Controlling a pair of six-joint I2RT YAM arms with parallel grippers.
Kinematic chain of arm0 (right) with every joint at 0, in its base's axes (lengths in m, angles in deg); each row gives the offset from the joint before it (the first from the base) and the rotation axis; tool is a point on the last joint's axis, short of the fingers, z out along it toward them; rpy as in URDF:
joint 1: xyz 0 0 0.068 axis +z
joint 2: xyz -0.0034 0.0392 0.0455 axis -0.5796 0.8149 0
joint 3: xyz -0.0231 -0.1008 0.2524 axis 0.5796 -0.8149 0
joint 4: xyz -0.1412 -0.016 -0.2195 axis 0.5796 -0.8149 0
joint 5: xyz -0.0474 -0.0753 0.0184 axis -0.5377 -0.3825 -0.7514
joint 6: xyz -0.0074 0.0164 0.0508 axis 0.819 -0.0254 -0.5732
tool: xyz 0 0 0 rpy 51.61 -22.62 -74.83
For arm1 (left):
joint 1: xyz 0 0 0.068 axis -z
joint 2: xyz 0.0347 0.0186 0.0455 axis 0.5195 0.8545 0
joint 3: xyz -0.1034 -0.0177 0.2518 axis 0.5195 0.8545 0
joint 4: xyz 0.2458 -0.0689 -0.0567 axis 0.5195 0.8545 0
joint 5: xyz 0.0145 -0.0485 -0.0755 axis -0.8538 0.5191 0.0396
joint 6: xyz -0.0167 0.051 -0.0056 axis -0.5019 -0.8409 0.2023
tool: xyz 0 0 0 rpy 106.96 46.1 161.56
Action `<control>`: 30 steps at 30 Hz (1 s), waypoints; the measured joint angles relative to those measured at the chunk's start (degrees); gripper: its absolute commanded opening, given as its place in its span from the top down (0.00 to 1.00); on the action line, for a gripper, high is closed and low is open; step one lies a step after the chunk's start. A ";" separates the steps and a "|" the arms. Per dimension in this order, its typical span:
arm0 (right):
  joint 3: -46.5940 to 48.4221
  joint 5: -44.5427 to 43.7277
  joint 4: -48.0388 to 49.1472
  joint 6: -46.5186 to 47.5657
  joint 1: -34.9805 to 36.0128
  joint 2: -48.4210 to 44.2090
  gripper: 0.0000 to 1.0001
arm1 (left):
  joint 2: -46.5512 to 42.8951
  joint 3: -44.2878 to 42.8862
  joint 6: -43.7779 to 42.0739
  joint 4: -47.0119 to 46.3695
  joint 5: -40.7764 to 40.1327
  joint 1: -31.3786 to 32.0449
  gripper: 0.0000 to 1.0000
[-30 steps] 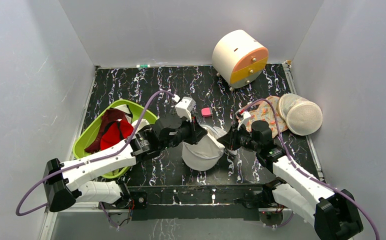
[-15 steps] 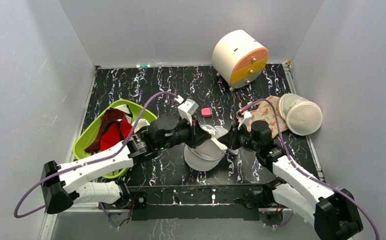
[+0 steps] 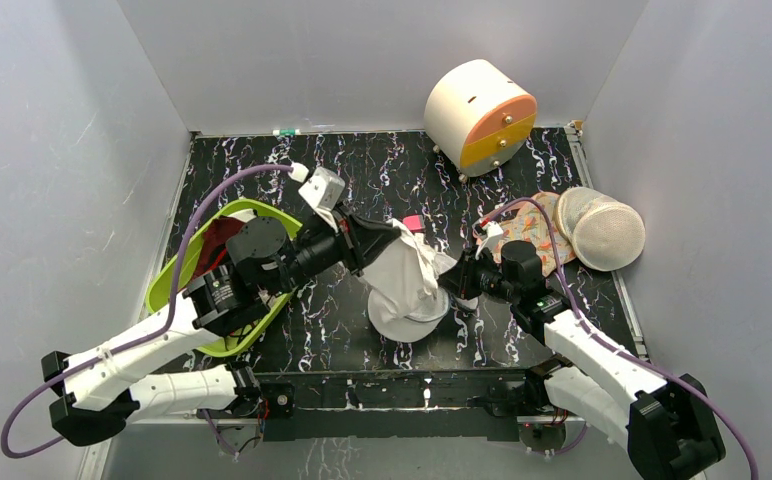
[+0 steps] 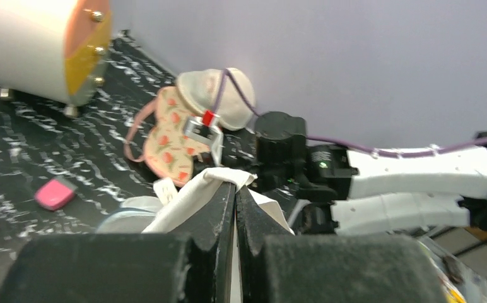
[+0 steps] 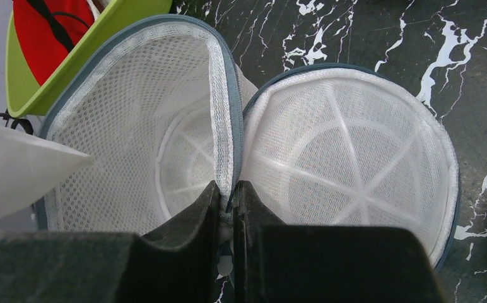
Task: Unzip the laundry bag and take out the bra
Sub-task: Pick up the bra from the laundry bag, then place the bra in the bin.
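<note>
The white mesh laundry bag (image 3: 402, 320) lies unzipped at the table's centre. Its two halves are spread like a clamshell in the right wrist view (image 5: 354, 151). My right gripper (image 3: 454, 285) is shut on the bag's grey-blue rim between the two halves (image 5: 226, 186). My left gripper (image 3: 387, 240) is shut on a white cloth piece (image 3: 407, 275), which hangs from its tips above the bag (image 4: 236, 186). The bright red bra (image 5: 39, 31) lies in the green basket (image 3: 262, 210). In the top view my left arm mostly hides it.
A white and orange drum-shaped box (image 3: 480, 115) stands at the back. A small pink object (image 3: 412, 222) lies just behind the left gripper. A domed white mesh bag (image 3: 602, 232) and an orange floral fabric piece (image 3: 527, 232) lie at the right. Grey walls enclose the table.
My left gripper has risen, pulling the white cloth up from the open bag. My right gripper has stayed shut on the rim.
</note>
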 measured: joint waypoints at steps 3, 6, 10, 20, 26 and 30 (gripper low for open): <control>0.00 0.00 0.00 -0.07 0.00 0.09 1.00 | 1.92 -4.07 -2.36 3.80 -4.85 0.00 1.00; 0.00 0.00 0.00 -0.09 0.00 0.09 1.00 | 4.44 -7.85 -5.09 8.35 -12.04 0.00 1.00; 0.00 0.00 0.00 -0.11 0.00 0.09 1.00 | 7.72 -12.66 -10.60 14.25 -23.78 0.00 1.00; 0.00 0.02 0.00 -0.20 0.02 0.07 1.00 | 15.26 -17.64 -16.46 28.13 -35.58 -13.77 1.00; 0.00 0.02 -0.13 -0.15 0.00 -0.04 1.00 | 14.97 -14.03 -13.07 33.73 -31.56 -27.91 1.00; 0.00 0.00 -0.28 -0.17 0.00 -0.26 1.00 | 13.86 -11.15 -10.69 35.39 -27.76 -35.12 1.00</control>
